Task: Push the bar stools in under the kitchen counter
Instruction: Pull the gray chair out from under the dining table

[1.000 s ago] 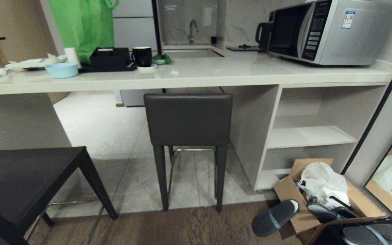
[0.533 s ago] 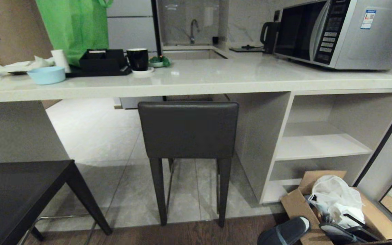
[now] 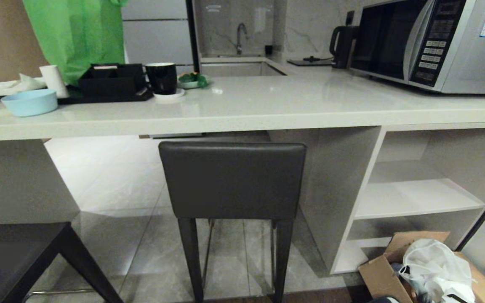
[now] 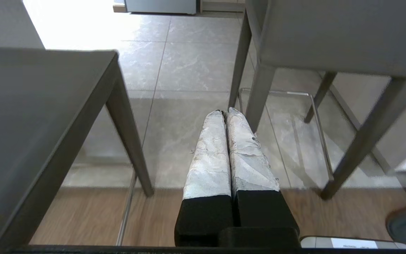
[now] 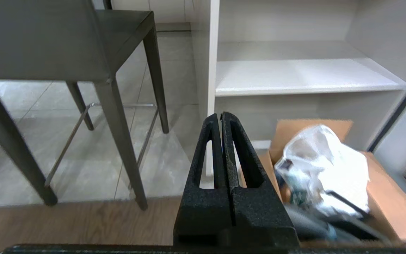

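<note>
Both tools were clenched on nothing: the left tool hung low between the two stools, the right tool beside the shelves. The near stool stood clear of the worktop; the middle stool sat just under its edge. A level, centred push on the backrest would likely keep it straight. Beyond lay pale floor tiles and a microwave.
</note>
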